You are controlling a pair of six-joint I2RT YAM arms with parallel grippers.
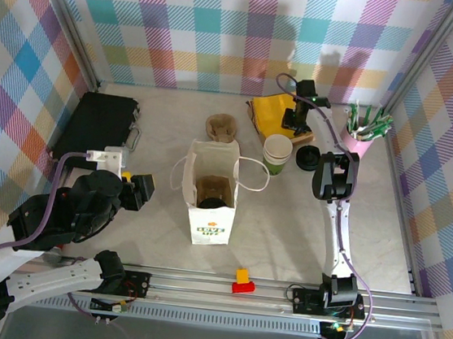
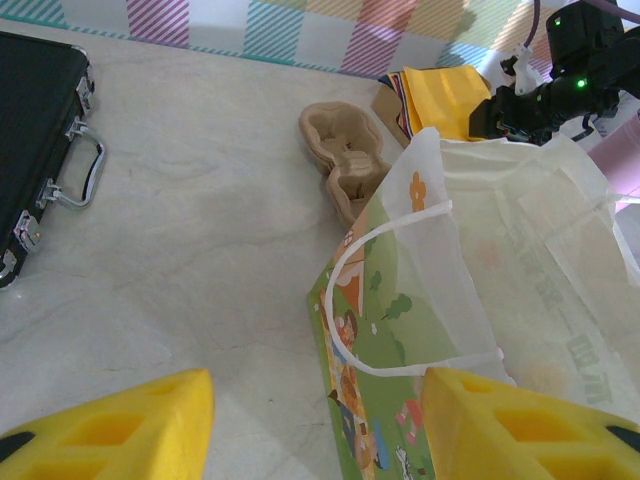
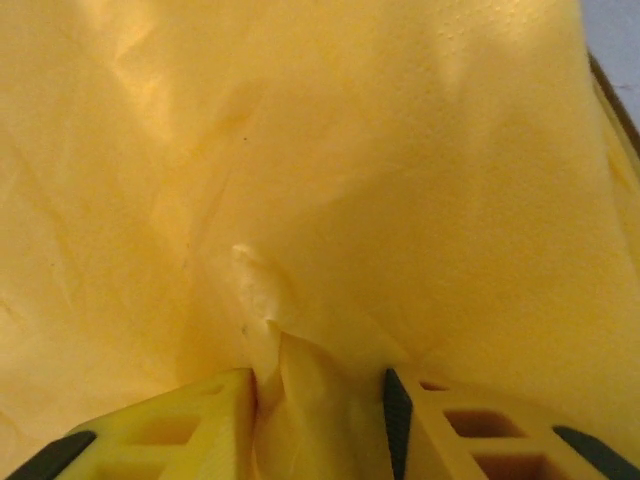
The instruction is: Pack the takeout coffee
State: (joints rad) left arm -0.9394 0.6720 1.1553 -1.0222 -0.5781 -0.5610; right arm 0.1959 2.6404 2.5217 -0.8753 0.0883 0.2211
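Observation:
A stack of small cream paper cups with a green lower band stands upright just right of the white paper bag. The bag stands open at the table's middle, with something brown inside. My right gripper is down on a stack of yellow napkins behind the cups. In the right wrist view a bunched fold of yellow napkin rises between its closing fingers. My left gripper hovers left of the bag, open and empty, facing the bag's printed side.
A black cup lid lies right of the cups. A pink tumbler of sticks stands at the back right. A brown cardboard cup carrier lies behind the bag. A black case sits at the left. A red-and-yellow block sits on the front rail.

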